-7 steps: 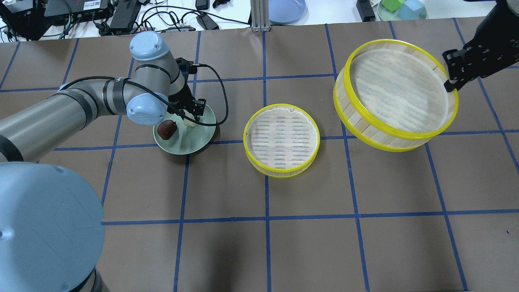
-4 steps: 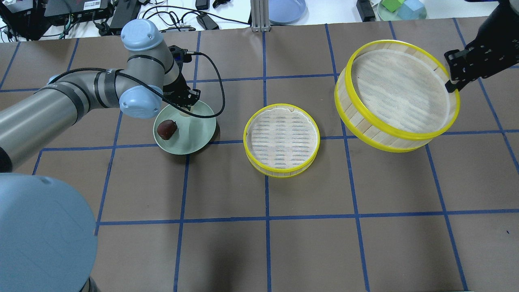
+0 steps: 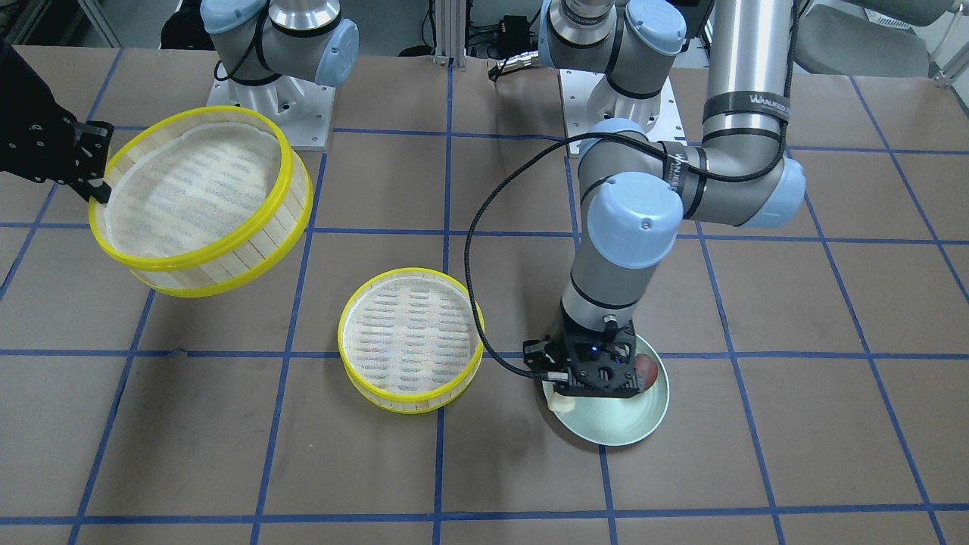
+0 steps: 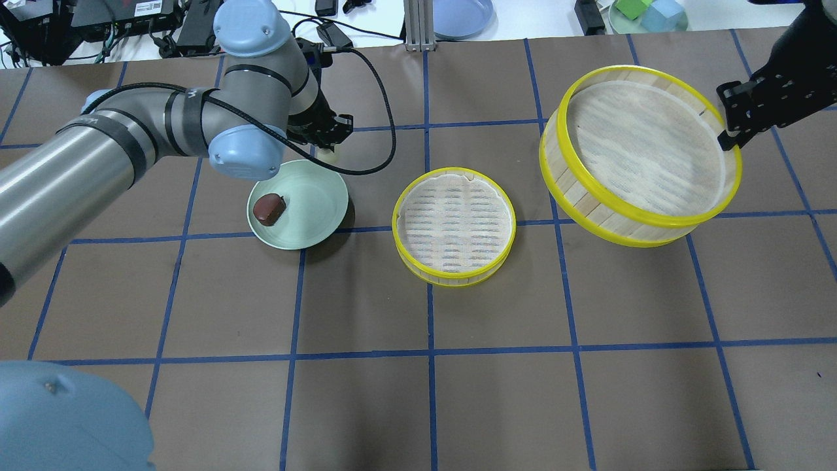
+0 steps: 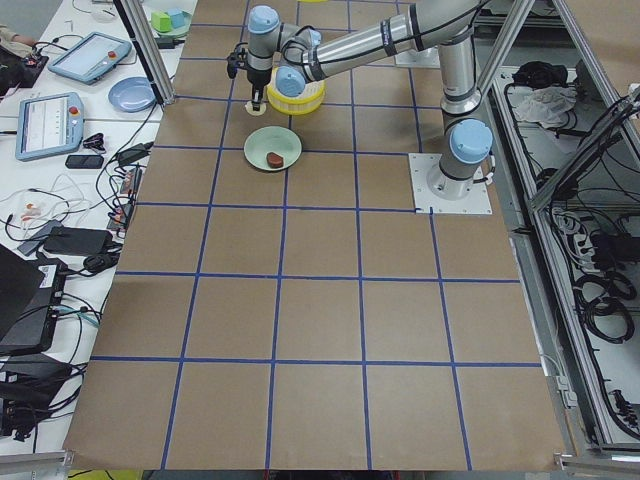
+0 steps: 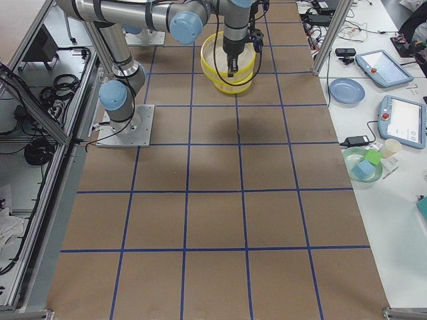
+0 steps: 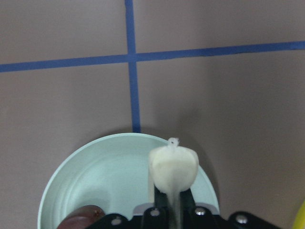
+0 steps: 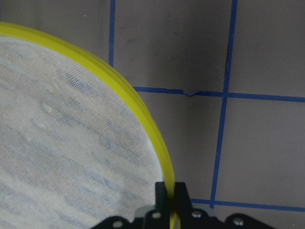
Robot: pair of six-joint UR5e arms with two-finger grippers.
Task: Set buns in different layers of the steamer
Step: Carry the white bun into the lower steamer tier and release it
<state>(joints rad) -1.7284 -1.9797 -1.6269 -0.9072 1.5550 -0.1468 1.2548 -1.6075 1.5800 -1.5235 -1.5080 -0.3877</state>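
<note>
Gripping the cream bun [image 7: 173, 164] between its two fingers, the left gripper [image 4: 328, 145] is closed almost all the way. It holds the bun raised clear of the plate [image 4: 310, 212], above the plate's edge on the side nearer the small tray. The bun hangs below the fingertips with a small peak at its end.

On the pale green plate lies the brown bun [image 4: 269, 208], alone, toward the side away from the trays. The plate sits flat on the brown table [image 4: 497, 392] marked with blue tape lines.

The small tray [image 4: 454, 226] stands on the table just beside the plate, apart from it. It has a yellow rim and wooden slat wall, and only its white mesh liner shows inside.

The large tray [image 4: 641, 154] is well to the right in the overhead view, held off the table and tilted. The right gripper [image 4: 727, 137] is clamped on its yellow rim, one finger inside the wall and one outside, as the right wrist view shows. Only the white liner shows inside this tray too.

Beyond the table's far edge, on a white bench, sit a blue dish [image 4: 461, 16] and a green dish [image 4: 614, 19] holding a green and a blue block.
</note>
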